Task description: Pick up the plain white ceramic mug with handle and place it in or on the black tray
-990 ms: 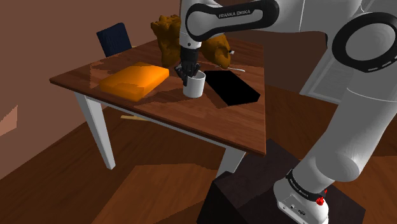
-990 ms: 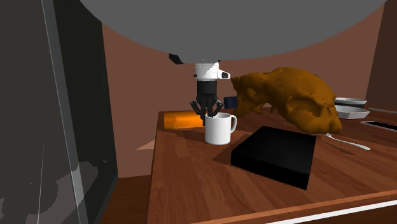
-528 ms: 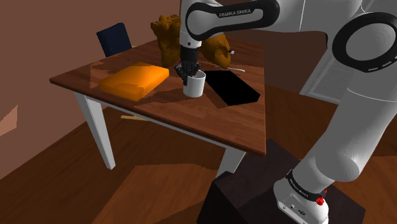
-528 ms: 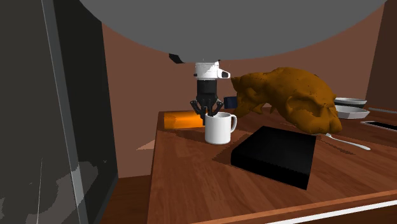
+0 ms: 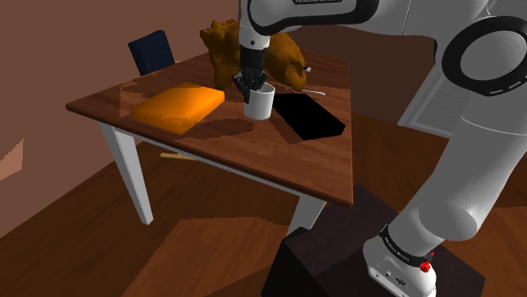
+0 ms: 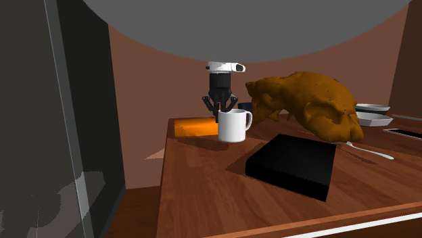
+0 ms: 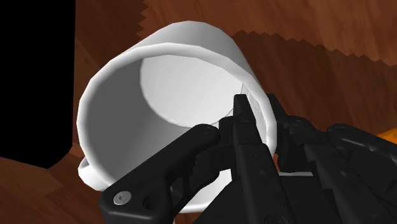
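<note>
Lifted since a second ago: mug (image 5: 261, 104) has come up off the table (image 5: 253, 156) with the gripper (image 5: 251, 84), now hanging clear above the table's middle. Shoulder view, left to right: orange slab (image 5: 179, 105) toward the table's left edge, white mug upright just beside the black tray (image 5: 310, 116), tray flat toward the right edge, brown lumpy object (image 5: 291, 63) at the far edge. Fingers (image 7: 245, 127) clamped on the mug's rim, one inside, one outside. Handle points to the second exterior view's right

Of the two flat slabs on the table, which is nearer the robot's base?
The black tray, between white mug and stand; the orange slab lies beyond the mug.
</note>
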### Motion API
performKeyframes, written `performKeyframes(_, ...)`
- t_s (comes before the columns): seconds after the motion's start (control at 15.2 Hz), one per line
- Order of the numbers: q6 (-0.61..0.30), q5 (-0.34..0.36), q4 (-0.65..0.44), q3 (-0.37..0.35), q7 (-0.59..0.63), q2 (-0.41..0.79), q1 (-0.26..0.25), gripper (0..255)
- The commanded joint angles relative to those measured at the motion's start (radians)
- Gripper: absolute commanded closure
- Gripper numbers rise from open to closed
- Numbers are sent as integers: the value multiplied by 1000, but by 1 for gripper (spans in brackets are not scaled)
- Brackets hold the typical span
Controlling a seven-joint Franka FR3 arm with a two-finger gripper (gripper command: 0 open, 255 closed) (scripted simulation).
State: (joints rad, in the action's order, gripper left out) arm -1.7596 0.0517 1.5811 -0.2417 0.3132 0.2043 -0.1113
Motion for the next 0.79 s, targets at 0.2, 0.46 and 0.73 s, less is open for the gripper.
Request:
performKeyframes(0.2,69,0,-70,-1,-1,1,-2,255)
performKeyframes(0.46,126,2,-134,-2,0,9,-5,255)
performKeyframes(0.73,185,5,-206,-3,1,21,-8,255)
